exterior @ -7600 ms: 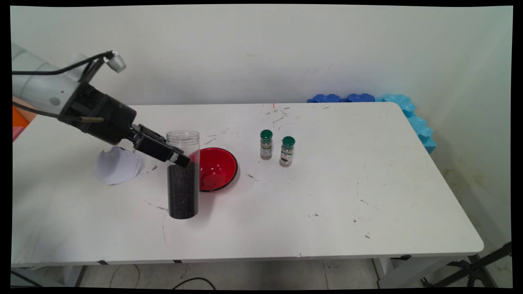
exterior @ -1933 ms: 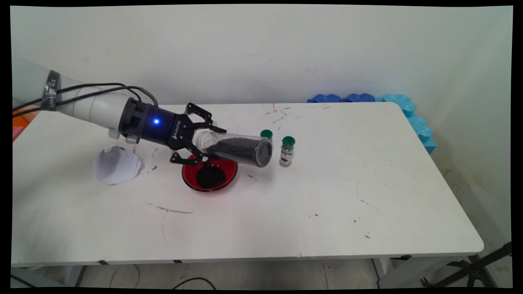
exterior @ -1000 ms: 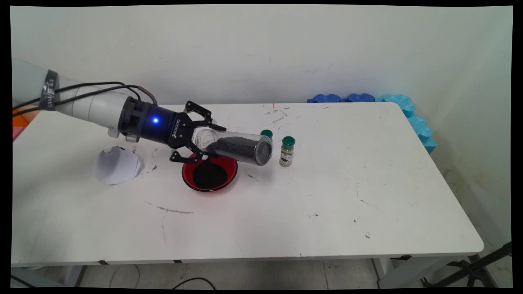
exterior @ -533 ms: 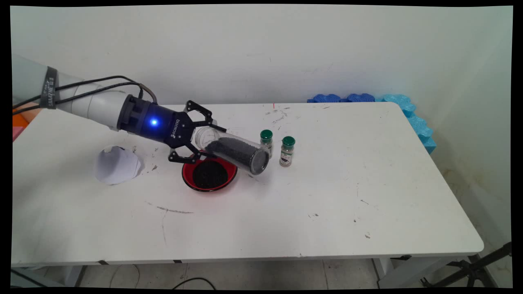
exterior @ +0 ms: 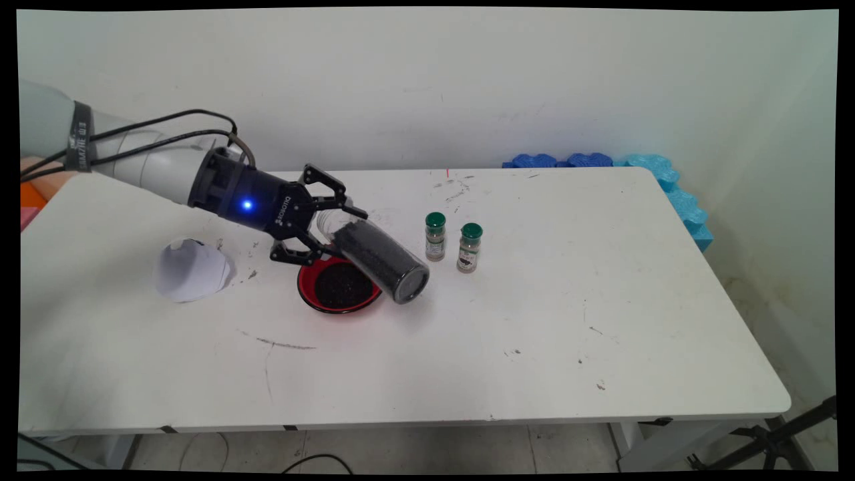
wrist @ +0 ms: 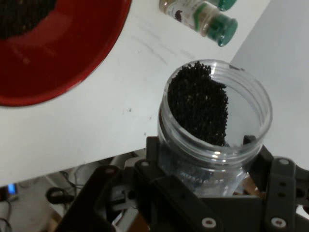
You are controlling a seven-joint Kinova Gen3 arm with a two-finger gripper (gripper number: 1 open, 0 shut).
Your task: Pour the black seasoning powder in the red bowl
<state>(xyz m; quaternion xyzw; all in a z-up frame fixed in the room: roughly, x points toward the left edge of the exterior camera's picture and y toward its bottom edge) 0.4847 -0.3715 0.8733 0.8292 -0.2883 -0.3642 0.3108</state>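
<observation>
Main view: we look down from above the table's (exterior: 534,347) near edge toward the wall. Hand view: we look close along the gripper (wrist: 203,159) at the jar's (wrist: 215,121) mouth. Both share the jar (exterior: 377,254), bowl (exterior: 314,294) (wrist: 72,58) and shakers (exterior: 452,244) (wrist: 203,12).

White arm (exterior: 133,164) is reaching in from upper left, angling down right, cables (exterior: 160,130) draping over wrist; black gripper (exterior: 330,227) is clamping its fingers (wrist: 253,154) round a held item.
</observation>
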